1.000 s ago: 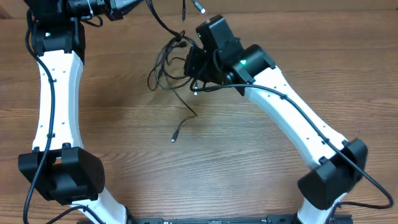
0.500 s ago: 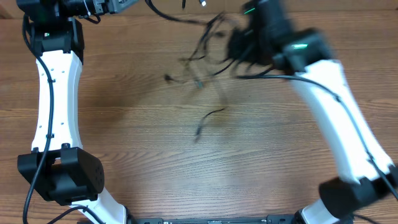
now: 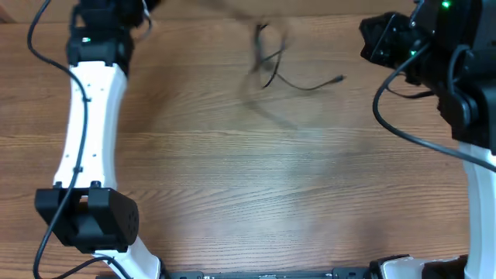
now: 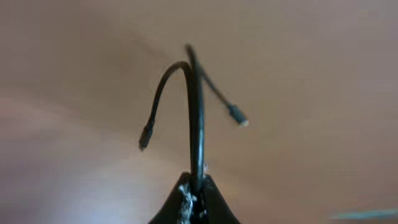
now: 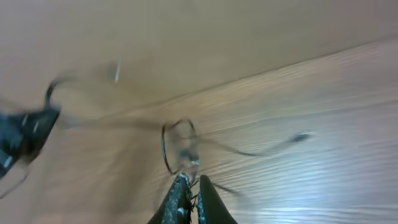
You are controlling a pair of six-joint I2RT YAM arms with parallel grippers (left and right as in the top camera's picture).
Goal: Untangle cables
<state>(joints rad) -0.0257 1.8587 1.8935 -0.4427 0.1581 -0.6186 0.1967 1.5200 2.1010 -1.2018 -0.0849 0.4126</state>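
the cables (image 3: 267,56) are showing as a blurred bunch at the far middle of the table (image 3: 232,178). your left gripper (image 4: 194,199) is pinching one strand, its fingers pressed together on it, with two plug ends dangling free. your right gripper (image 5: 189,198) is shut on nothing, clear of the cables.

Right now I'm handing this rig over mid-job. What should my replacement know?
Left gripper: shut on a strand of the cables; two plug ends dangle beyond it.
Right gripper: shut and empty, with the cables hanging beyond its tips.
Cables: a blurred bunch at the far middle of the table, between the arms, one plug end trailing right.
Done: only the left gripper has a hold.
Left: strands look crossed; separate them and lay them out.
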